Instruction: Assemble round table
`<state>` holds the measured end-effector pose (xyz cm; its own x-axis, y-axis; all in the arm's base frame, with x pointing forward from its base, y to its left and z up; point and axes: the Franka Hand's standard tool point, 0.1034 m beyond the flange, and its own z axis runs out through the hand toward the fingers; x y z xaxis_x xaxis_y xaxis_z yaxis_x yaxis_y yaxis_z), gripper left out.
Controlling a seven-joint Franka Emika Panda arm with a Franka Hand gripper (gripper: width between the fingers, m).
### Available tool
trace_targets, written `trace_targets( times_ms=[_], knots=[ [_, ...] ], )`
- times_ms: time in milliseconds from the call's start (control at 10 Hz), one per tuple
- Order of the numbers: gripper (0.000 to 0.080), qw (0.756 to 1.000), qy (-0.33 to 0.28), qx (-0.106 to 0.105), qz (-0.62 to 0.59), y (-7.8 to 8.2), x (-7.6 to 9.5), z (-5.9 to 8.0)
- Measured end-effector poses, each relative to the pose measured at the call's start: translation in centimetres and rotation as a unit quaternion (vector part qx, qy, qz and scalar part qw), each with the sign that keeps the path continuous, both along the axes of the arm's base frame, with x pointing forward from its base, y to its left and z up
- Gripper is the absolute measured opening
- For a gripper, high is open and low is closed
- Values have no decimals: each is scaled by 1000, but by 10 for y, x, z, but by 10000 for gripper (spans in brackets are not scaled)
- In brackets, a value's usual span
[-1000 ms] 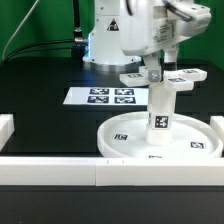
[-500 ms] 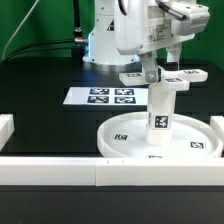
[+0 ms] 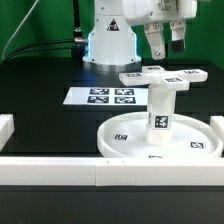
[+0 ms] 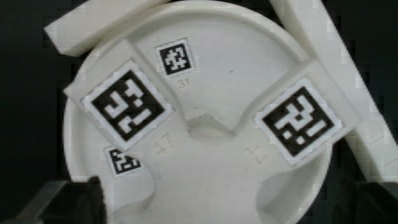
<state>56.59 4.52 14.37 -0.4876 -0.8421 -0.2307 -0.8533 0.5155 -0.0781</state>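
Note:
The large round disc [image 3: 135,125] lies flat on the black table at the exterior view's lower right. The short thick cylinder leg [image 3: 159,105] stands upright at its centre. The cross-shaped base [image 3: 163,77] rests on top of the leg. My gripper [image 3: 166,45] hangs open above the cross, clear of it and holding nothing. In the wrist view the tagged cross base [image 4: 210,128] fills the picture over the disc [image 4: 231,30]. My dark fingertips [image 4: 71,203] show wide apart at the edge, and my gripper [image 4: 214,208] is empty.
The marker board [image 3: 110,96] lies behind the disc, toward the exterior view's left. A long white border bar [image 3: 60,172] runs along the front edge, and a shorter bar [image 3: 5,128] sits at the left. The arm's white pedestal [image 3: 108,45] stands at the back.
My gripper was shut low around the cross base on top of the leg. It has opened, let go and risen straight up. The assembled parts stayed in place.

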Motion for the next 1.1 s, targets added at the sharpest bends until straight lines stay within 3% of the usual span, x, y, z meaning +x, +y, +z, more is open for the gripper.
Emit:
trace_targets(
  times_ms=[100, 300, 500, 700, 900, 1000, 1100],
  knots=[
    [649, 1000, 0, -6, 23, 0, 0, -2],
    [649, 981, 6, -35, 190, 2, -1, -10],
    [649, 940, -15, -55, 337, 2, 2, -8],
    [649, 913, -26, -65, 402, 1, 2, -8],
    [649, 853, -41, -85, 513, 0, 2, -9],
    [649, 796, -44, -99, 595, -4, 2, -9],
    [649, 756, -49, -104, 644, -4, 3, -7]
  ],
)
